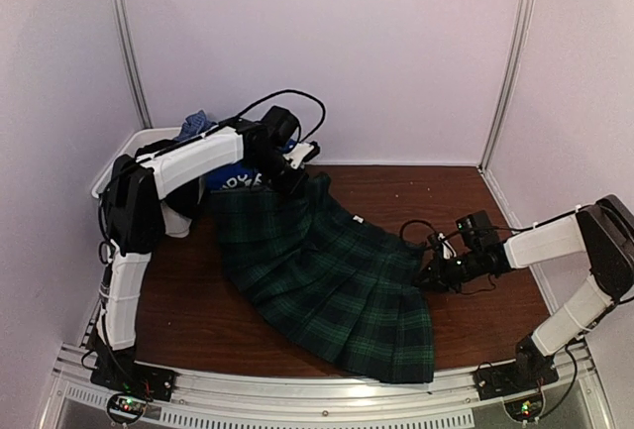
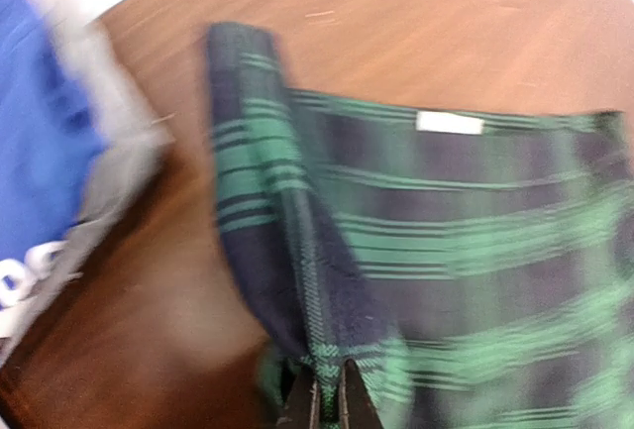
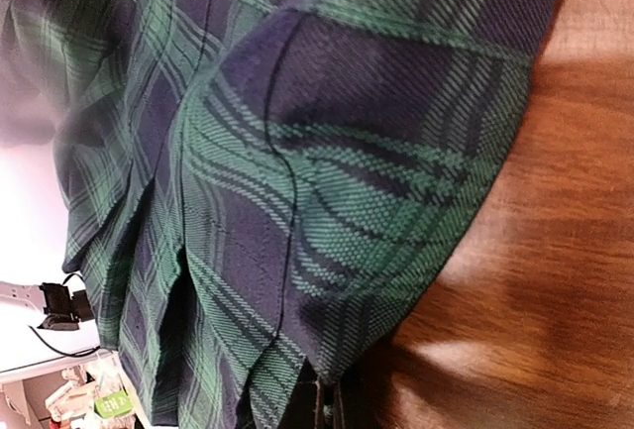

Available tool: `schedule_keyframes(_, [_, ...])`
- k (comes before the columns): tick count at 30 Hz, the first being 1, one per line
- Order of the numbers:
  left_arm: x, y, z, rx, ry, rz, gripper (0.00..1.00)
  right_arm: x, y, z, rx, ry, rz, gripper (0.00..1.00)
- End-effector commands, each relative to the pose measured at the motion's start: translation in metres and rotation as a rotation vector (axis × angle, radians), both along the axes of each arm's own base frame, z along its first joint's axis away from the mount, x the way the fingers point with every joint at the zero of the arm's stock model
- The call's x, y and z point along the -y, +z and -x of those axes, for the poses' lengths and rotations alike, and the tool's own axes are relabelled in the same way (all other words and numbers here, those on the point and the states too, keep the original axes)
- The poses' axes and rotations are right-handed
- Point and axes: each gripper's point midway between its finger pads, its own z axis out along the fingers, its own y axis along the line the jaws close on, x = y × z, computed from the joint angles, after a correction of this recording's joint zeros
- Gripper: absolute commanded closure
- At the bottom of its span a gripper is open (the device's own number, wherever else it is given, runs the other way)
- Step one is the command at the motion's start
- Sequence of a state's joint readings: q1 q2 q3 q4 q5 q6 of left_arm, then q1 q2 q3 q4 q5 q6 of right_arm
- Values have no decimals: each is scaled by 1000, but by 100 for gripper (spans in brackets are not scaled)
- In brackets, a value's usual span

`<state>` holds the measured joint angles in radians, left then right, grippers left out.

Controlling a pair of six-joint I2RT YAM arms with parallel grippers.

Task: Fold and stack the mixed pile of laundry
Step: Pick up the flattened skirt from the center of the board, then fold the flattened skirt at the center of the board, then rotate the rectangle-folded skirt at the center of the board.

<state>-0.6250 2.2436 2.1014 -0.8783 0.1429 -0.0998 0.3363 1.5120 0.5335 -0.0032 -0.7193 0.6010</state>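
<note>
**Left gripper** [image 2: 323,401]: the fingers are nearly closed and pinch a raised fold of the tartan skirt [image 2: 475,251] at its waistband corner.
- The fold runs away from the fingertips as a narrow ridge.
- To the right of the ridge the waistband lies flat, with a white label [image 2: 449,122] near its edge.
- To the left of the fingers lies the blue T-shirt [image 2: 40,142], apart from the skirt, with bare table [image 2: 396,23] between them.
- In the top view the T-shirt sits beside the white basket [image 1: 119,161].

**Right gripper** [image 3: 327,409]: the fingers are close together and clamp the skirt's side edge.
- The cloth bulges outward from the fingertips.
- Bare wood lies to their right.

The rest of the skirt lies spread on the table between the two grippers, with its pleats fanning toward the near edge.
</note>
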Motion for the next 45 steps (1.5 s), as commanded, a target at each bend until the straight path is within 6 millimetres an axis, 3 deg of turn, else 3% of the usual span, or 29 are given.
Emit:
schedule_keyframes(1, [57, 26, 69, -73, -26, 34, 100, -7, 19, -13, 81, -19, -55, 100])
schedule_keyframes(7, [140, 38, 154, -100, -113, 112, 100, -8, 21, -16, 94, -34, -74, 100])
schedule_keyframes(10, [171, 29, 189, -168, -121, 153, 100, -8, 20, -16, 95, -44, -83, 100])
schedule_keyframes(12, [179, 10, 197, -235, -80, 169, 100, -9, 21, -16, 98, -50, -95, 100])
schedule_keyframes(14, [188, -1, 201, -274, -76, 213, 88, -10, 22, -15, 101, -53, -112, 100])
schedule_keyframes(15, [195, -1, 206, -299, -102, 251, 79, -9, 21, -14, 100, -60, -115, 100])
schedule_keyframes(18, [205, 10, 219, -333, -184, 319, 70, -10, 24, -15, 108, -63, -130, 100])
schedule_keyframes(22, [188, 50, 208, -265, -225, 354, 54, -10, 28, -15, 117, -68, -138, 89])
schedule_keyframes(25, [140, 73, 166, -195, -126, 343, 54, -8, 29, -15, 124, -72, -124, 86])
schedule_keyframes(27, [93, 65, 131, -185, -26, 308, 54, -6, 30, -12, 124, -77, -114, 76])
schedule_keyframes(29, [45, 48, 103, -184, 85, 261, 55, -2, 27, -8, 105, -98, -111, 75])
schedule_keyframes(32, [-3, 17, 96, -182, 226, 172, 55, -3, 24, -1, 99, -149, -162, 85])
schedule_keyframes(36, [-28, -43, 124, -275, 317, 125, 55, -25, 20, 13, 93, -160, -209, 91])
schedule_keyframes(39, [-31, -70, 131, -315, 339, 120, 57, -50, 18, 22, 79, -133, -219, 90])
schedule_keyframes(42, [-22, -87, 119, -313, 333, 105, 66, -65, 12, 29, 65, -136, -235, 88])
schedule_keyframes(45, [-3, -105, 101, -320, 306, 102, 81, -78, 13, 34, 67, -129, -263, 83])
